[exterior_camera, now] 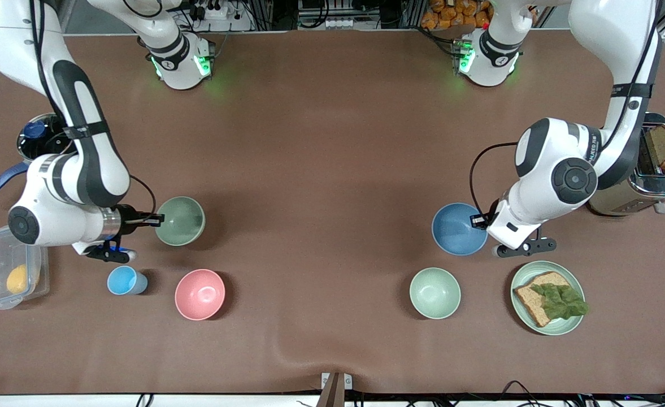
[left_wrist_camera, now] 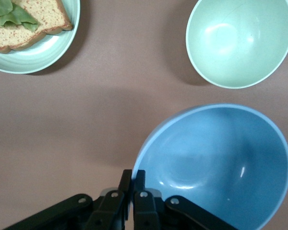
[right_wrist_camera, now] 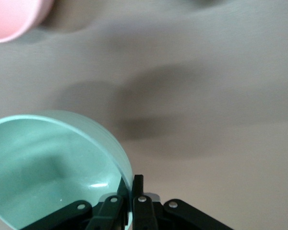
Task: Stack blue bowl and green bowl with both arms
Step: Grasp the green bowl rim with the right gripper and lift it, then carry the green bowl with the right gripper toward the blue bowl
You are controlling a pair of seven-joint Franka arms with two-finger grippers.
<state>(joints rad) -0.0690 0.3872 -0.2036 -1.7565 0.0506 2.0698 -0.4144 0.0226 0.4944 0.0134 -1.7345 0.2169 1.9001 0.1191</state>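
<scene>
Blue bowl (exterior_camera: 457,229) toward the left arm's end of the counter (exterior_camera: 321,169), rim pinched in the closed left pincer (exterior_camera: 482,220). Green bowl (exterior_camera: 181,220) toward the right arm's end, rim clamped by the closed right pincer (exterior_camera: 154,219). Nearer the front camera: mint bowl (exterior_camera: 435,293), pink bowl (exterior_camera: 199,294), light-blue cup (exterior_camera: 124,280).

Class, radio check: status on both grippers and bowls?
Left gripper shut on blue bowl rim. Right gripper shut on green bowl rim. Nothing between the bowls.
</scene>
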